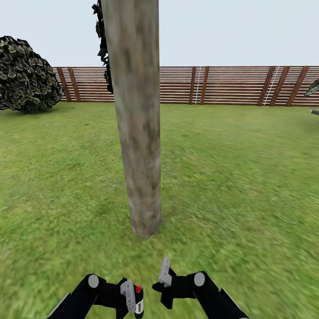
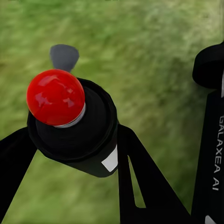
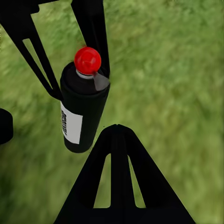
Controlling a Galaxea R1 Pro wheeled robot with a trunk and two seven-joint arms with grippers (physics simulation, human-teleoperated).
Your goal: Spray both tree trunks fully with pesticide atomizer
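Directly ahead of us in the head view stands one tree trunk (image 1: 138, 128), pale and mottled, rising out of the grass floor (image 1: 230, 177) with the slatted wooden fence (image 1: 230, 85) behind it and a dark leafy bush (image 1: 26, 75) off to the left. Low in that view, our left hand (image 1: 132, 297) is clamped on the pesticide atomizer (image 1: 138, 301), which sits upright with its red top showing. Our left wrist view puts that red top (image 2: 56, 97) close up. Our right hand (image 1: 165, 283) hangs just beside it over the grass, its fingers closed together and holding nothing.
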